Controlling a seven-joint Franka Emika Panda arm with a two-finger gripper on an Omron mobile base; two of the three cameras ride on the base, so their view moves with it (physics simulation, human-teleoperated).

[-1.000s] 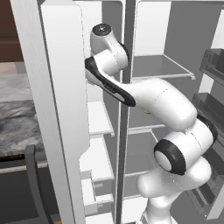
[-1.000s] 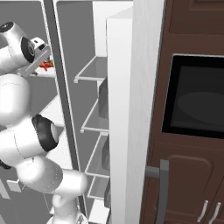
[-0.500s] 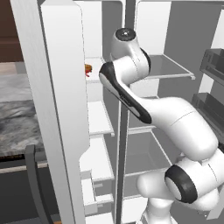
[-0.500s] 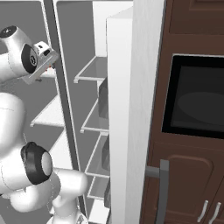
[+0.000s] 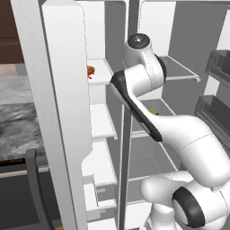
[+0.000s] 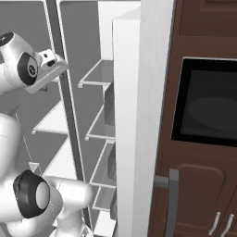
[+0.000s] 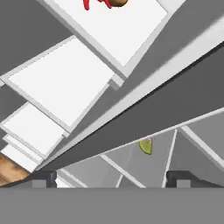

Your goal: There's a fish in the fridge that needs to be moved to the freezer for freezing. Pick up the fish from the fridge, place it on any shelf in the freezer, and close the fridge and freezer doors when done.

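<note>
Left base view: the narrow white-shelved freezer (image 5: 101, 130) stands open behind its tall white door (image 5: 63, 112); the small slim red-orange fish (image 5: 89, 75) lies on an upper white shelf there, touching a small round brown lump (image 5: 91, 69). Right of the dark divider, the grey-lined fridge (image 5: 179, 54) holds a small yellow-green fruit (image 5: 153, 110). In the hand view the two-finger gripper (image 7: 111, 177) is spread wide and empty, its dark fingertips (image 7: 41, 177) well apart.

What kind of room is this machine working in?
Most likely a home kitchen: an open white refrigerator with shelves, a built-in oven set in dark brown cabinets, and a stone-look counter.
</note>
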